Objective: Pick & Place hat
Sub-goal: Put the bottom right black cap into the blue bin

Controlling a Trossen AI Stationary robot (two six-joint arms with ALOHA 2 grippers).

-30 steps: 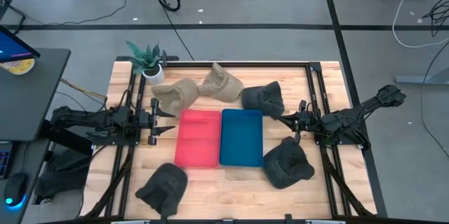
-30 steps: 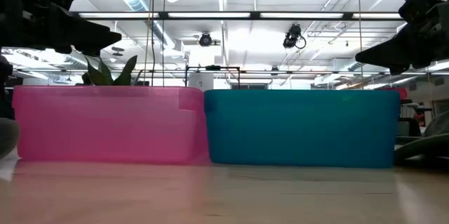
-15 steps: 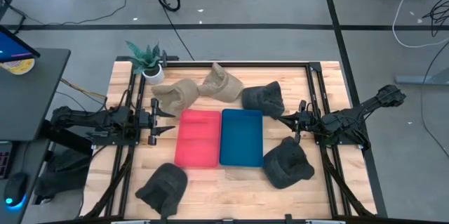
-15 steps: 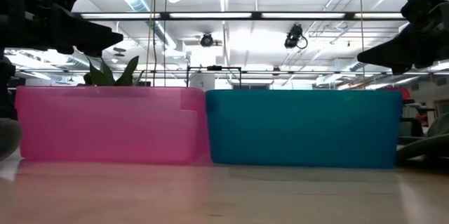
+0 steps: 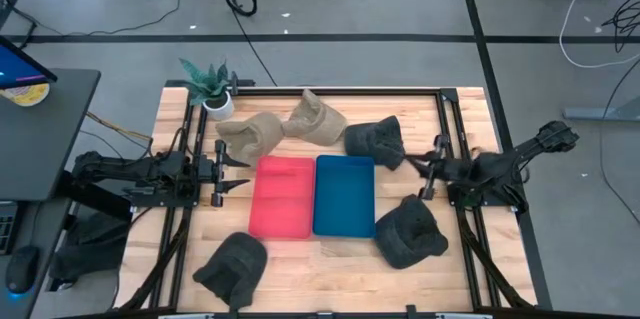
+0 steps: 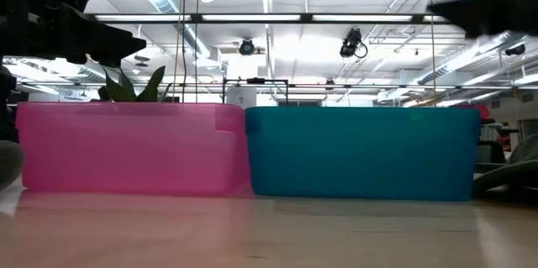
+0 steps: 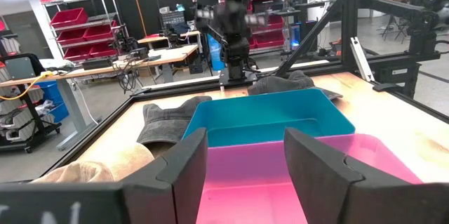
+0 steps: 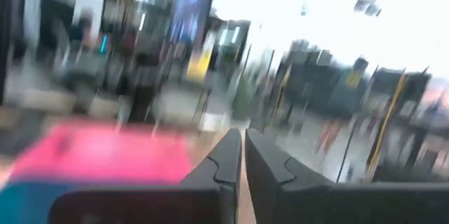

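Several hats lie on the wooden table around two bins. Two are tan (image 5: 255, 131) (image 5: 318, 119), at the far side. A dark hat (image 5: 375, 139) lies beside them, another dark hat (image 5: 410, 231) right of the blue bin (image 5: 344, 194), and a third (image 5: 232, 264) near the table's near edge. The pink bin (image 5: 282, 196) stands against the blue one. My left gripper (image 5: 240, 174) hovers open, left of the pink bin. My right gripper (image 5: 412, 164) hangs shut in the air between the two right-hand dark hats. It holds nothing.
A potted plant (image 5: 207, 84) stands at the far left corner. Black frame rails run along the table's left and right sides (image 5: 448, 129). Bare wood shows in front of the bins (image 5: 320, 259). In the left wrist view the right arm (image 7: 235, 20) shows beyond the blue bin (image 7: 270, 115).
My right gripper has risen: in the low view it has climbed from beside the blue bin's right end up to the picture's top. The left arm, the hats and the bins have stayed where they were.
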